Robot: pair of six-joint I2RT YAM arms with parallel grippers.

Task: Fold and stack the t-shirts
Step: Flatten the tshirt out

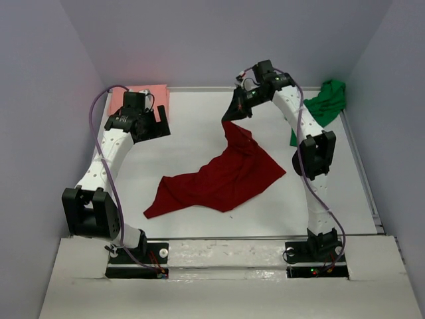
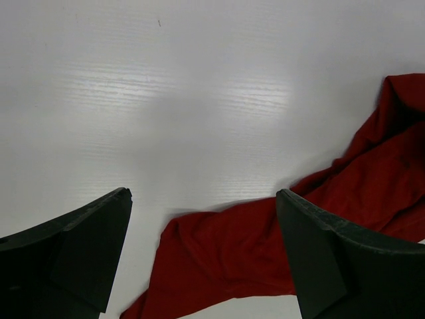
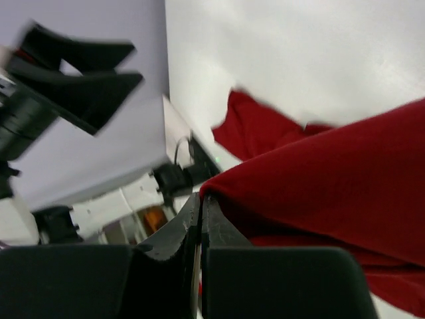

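The dark red t-shirt [image 1: 222, 176] lies spread and crumpled in the middle of the table, its far corner lifted. My right gripper [image 1: 232, 114] is shut on that corner and holds it above the table; in the right wrist view the cloth [image 3: 332, 173] hangs from the closed fingertips. My left gripper [image 1: 157, 125] is open and empty, hovering at the far left above the table; its view shows the shirt's left end [image 2: 232, 259] below between its fingers. The salmon pink t-shirt [image 1: 159, 94] lies at the far left behind the left arm. The bright green t-shirt [image 1: 325, 103] lies bunched at the far right.
The white table [image 1: 199, 126] is walled by grey panels on the left, back and right. Both arm bases stand at the near edge. The right arm's elbow [image 1: 313, 154] hangs over the table right of the red shirt.
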